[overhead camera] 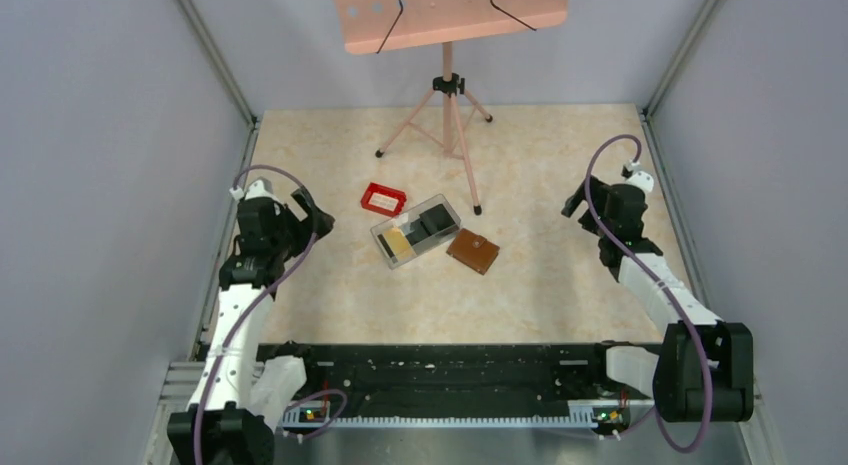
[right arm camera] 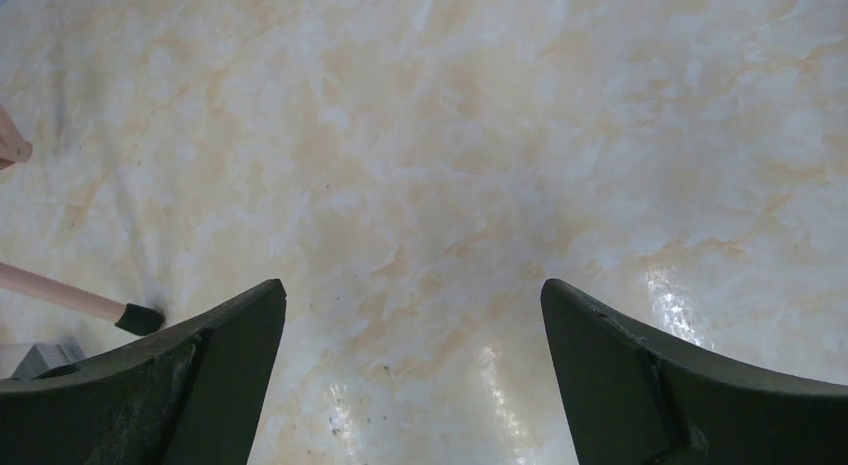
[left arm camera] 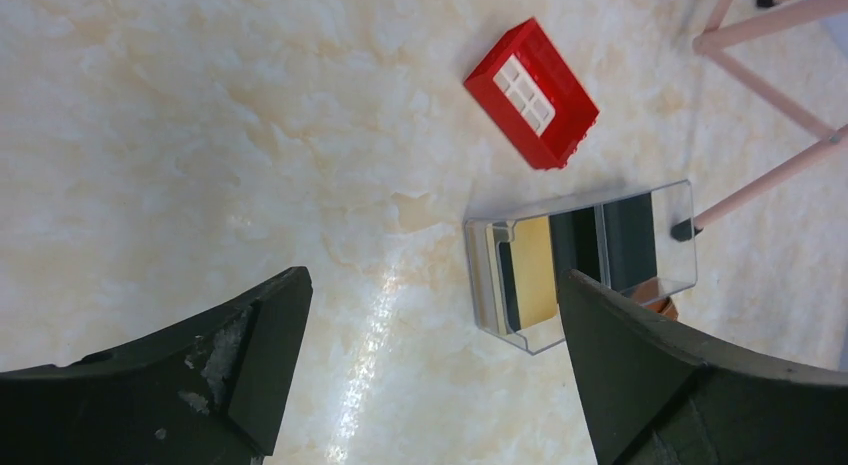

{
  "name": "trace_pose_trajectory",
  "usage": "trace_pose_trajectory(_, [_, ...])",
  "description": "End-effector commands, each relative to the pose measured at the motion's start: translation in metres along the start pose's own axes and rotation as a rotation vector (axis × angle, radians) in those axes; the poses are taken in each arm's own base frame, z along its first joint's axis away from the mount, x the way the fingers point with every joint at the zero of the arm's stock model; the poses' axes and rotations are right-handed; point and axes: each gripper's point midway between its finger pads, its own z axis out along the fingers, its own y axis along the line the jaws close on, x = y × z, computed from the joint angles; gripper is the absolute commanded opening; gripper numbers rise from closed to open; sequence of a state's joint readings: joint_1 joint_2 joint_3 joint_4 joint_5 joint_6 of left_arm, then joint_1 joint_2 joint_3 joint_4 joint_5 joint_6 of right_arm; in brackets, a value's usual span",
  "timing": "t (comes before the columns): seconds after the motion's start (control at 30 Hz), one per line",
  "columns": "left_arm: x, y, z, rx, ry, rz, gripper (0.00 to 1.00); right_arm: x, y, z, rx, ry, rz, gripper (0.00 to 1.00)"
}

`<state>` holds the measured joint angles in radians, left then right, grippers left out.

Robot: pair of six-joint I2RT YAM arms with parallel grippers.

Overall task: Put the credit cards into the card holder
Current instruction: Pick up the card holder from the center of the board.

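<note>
Wide open, empty: left gripper point(overhead camera: 312, 217), right gripper point(overhead camera: 574, 201). From left gripper, credit cards point(overhead camera: 412, 235) at 3 o'clock, in clear box point(left arm camera: 676, 260); card holder point(overhead camera: 473, 251) just beside.

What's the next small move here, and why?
Probably move the left gripper over the clear box: the credit cards sit inside it, and that gripper is open, empty and nearer than the right gripper. The card holder lies beside the box.
</note>
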<state>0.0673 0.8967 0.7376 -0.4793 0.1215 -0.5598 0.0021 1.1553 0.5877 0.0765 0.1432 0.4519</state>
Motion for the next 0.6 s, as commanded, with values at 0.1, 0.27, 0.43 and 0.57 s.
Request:
trace_pose_trajectory(0.1, [-0.015, -0.018, -0.007, 0.089, -0.064, 0.051, 0.99, 0.017, 0.04, -0.019, -0.212, 0.184, -0.004, 0.99])
trace_pose_trajectory(0.27, [0.012, -0.053, 0.002, 0.292, 0.105, 0.033, 0.92, 0.044, 0.06, -0.025, -0.346, 0.333, 0.0, 0.99])
trace_pose_trajectory(0.43, [0.053, -0.097, 0.011, 0.343, 0.253, 0.087, 0.88, 0.073, 0.091, -0.03, -0.465, 0.436, -0.064, 0.99])
trace_pose_trajectory(0.57, [0.105, -0.151, 0.009, 0.439, 0.411, 0.117, 0.85, 0.106, 0.11, -0.027, -0.53, 0.568, -0.102, 0.98])
